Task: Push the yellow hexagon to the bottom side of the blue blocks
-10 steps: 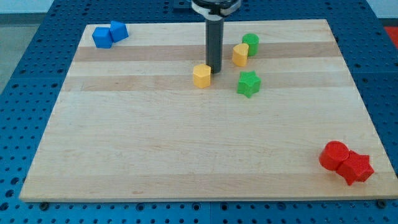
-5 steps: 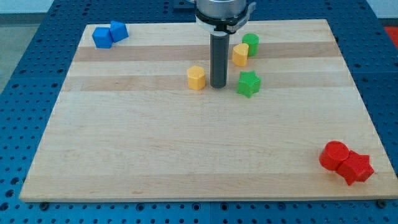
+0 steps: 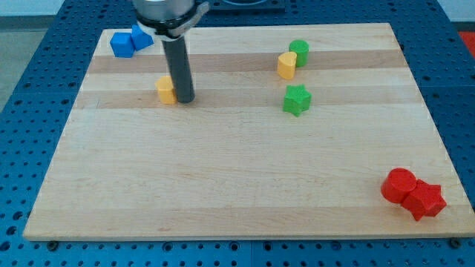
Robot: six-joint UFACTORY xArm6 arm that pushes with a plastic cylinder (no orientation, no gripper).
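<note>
The desk (image 3: 245,178) is a light wooden board set on a blue perforated base (image 3: 30,89). The arm carries no fingers; it ends in a straight dark rod (image 3: 179,67) that descends from the view's top, so there is no spread or pinch state to report.

My tip (image 3: 185,99) rests on the desk in the upper left part of the board. It sits directly against the view's right side of the yellow hexagon (image 3: 166,90), and the rod partly covers that block's right edge.

The yellow hexagon lies toward the view's bottom and slightly toward the view's right of the blue blocks, with a band of bare wood between them. It is near them but not touching.

The two blue blocks occupy the upper left corner of the desk and touch each other. The left blue block (image 3: 122,44) looks roughly cube-shaped. The right blue block (image 3: 139,36) is partly hidden behind the arm's lower housing (image 3: 167,13), so its exact shape cannot be determined.

In the upper right area, a second yellow block (image 3: 286,65) with a rounded top touches a green cylinder (image 3: 299,51) that sits just above and to its right. A green star (image 3: 296,99) lies below that pair, apart from both.

At the lower right corner, a red cylinder (image 3: 399,185) and a red star (image 3: 426,199) touch each other, well apart from all other blocks.
</note>
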